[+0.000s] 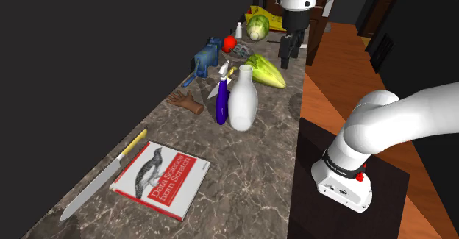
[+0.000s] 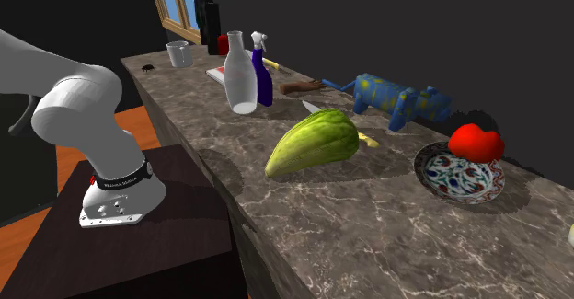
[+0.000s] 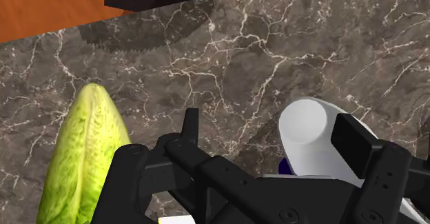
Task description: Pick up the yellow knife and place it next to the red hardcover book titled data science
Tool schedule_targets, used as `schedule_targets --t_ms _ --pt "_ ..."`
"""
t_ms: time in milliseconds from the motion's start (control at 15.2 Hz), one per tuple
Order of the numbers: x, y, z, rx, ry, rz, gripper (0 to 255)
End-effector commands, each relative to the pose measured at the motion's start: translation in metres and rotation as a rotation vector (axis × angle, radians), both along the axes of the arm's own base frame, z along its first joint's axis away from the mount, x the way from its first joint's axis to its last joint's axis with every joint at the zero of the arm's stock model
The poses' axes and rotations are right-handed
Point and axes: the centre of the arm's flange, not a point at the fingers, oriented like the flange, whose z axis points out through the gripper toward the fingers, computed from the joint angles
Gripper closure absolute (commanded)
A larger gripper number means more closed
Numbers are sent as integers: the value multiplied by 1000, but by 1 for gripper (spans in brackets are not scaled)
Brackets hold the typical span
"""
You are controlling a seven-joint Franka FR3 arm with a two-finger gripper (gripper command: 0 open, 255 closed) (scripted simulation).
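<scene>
Jaws spread, the gripper (image 1: 288, 54) hangs over the counter (image 1: 243, 171) near its open edge; it should probably first move sideways, away from that edge and over the knife (image 2: 312, 108) beside the lettuce (image 1: 265, 72), then drop

The one legible text is the title "Data Science from Scratch", in white letters on the red lower band of the hardcover book (image 1: 162, 180) lying on the marble counter (image 1: 243, 171), while the white lettering on the arm's black base ring (image 2: 120, 181) is too small to read.
</scene>
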Motion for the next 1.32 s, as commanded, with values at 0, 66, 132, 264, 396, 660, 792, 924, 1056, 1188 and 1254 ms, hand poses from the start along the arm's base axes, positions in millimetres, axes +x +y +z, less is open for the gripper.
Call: schedule_targets --t_ms 0,66,132,264,396,660,792,924,1056,1188,1254 --pt "0 0 0 0 0 0 0" --pt "12 4 -5 -1 3 -35 0" --pt "24 7 -11 -1 5 -70 0" --pt "48 12 -21 -3 11 -140 0" --pt "73 16 -32 -4 16 -210 0" --pt "122 18 -54 -6 27 -351 0" --pt "147 16 -66 -8 32 -421 0" --pt "171 13 -77 -9 37 -491 0" --pt "195 8 -89 -10 43 -561 0" --pt "219 1 -100 -11 48 -631 0" --pt "230 -3 -106 -12 51 -666 0"
